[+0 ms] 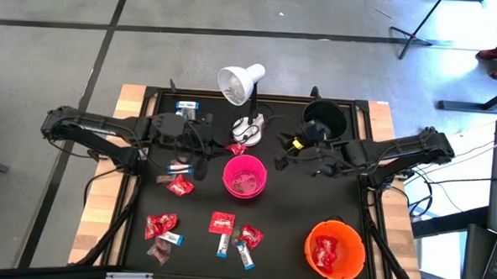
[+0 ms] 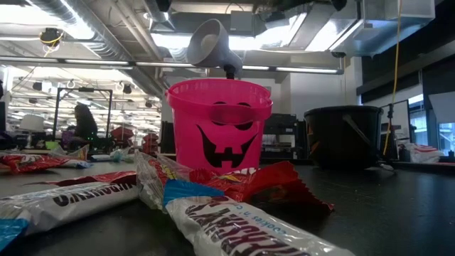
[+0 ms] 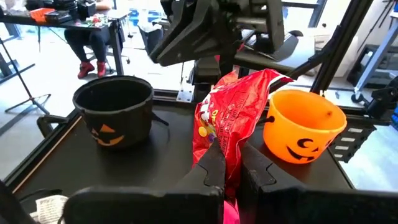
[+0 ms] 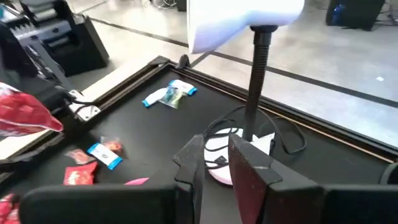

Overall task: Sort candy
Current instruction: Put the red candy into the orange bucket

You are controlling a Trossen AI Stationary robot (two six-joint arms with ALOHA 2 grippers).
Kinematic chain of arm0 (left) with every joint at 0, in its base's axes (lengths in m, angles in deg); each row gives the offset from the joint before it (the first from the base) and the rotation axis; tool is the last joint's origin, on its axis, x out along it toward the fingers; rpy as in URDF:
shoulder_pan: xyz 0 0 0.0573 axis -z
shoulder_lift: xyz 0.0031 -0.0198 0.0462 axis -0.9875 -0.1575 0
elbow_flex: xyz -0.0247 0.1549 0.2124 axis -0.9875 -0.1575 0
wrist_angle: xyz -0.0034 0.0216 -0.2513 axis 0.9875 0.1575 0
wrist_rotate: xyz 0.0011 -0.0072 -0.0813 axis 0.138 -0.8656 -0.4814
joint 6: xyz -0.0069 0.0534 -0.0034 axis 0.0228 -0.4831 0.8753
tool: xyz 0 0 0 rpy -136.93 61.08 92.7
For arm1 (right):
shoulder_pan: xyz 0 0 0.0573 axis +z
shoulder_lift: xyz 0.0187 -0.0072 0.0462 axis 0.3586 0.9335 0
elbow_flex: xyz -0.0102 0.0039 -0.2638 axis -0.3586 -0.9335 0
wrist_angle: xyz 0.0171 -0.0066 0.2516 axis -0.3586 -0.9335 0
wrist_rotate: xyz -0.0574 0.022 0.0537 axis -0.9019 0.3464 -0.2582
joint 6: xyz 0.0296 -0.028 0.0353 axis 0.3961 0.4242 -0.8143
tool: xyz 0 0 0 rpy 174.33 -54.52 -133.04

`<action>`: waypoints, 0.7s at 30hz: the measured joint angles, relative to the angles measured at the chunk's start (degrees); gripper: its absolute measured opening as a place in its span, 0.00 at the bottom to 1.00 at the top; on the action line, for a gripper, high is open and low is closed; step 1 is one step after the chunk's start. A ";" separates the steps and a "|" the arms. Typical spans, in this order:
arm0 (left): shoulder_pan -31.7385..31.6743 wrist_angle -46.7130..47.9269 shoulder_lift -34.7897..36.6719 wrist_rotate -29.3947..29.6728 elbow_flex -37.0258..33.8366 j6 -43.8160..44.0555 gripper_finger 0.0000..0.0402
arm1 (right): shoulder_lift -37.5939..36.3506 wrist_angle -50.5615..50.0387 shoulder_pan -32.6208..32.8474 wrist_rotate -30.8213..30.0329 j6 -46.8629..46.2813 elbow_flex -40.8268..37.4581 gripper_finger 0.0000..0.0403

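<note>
Candy (image 1: 220, 224) lies scattered over the near half of the dark surface (image 1: 286, 234): shiny red packets, slim white-and-blue bars and a dark brown piece, mostly loose and a few overlapping. One more white-and-blue bar (image 1: 185, 107) sits with a clear packet of small candy near the far edge, on the left arm's side.

The pink bucket (image 1: 245, 175) stands at the middle of the surface, with a carved-pumpkin face on its wall and some small pieces in the bottom that are too small to tell apart. The orange bucket (image 1: 334, 248) sits at the near corner on the right arm's side and holds several red packets. The black bucket (image 1: 325, 116) stands at the far edge; its contents cannot be made out.

The left pincer (image 3: 226, 163) is closed on a red packet (image 3: 233, 109), held upright above the surface, its crinkled wrapper showing yellow print. It hovers just beside the pink bucket. The right pincer (image 4: 214, 163) hangs between the pink and black buckets, its fingers a little apart with nothing between them, pointed at the base of the white desk lamp (image 1: 241, 84).
</note>
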 joint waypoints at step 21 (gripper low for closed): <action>0.92 -3.26 -1.21 -0.20 -0.04 -1.51 0.00 | 4.30 17.73 15.49 -11.22 32.44 -0.05 0.18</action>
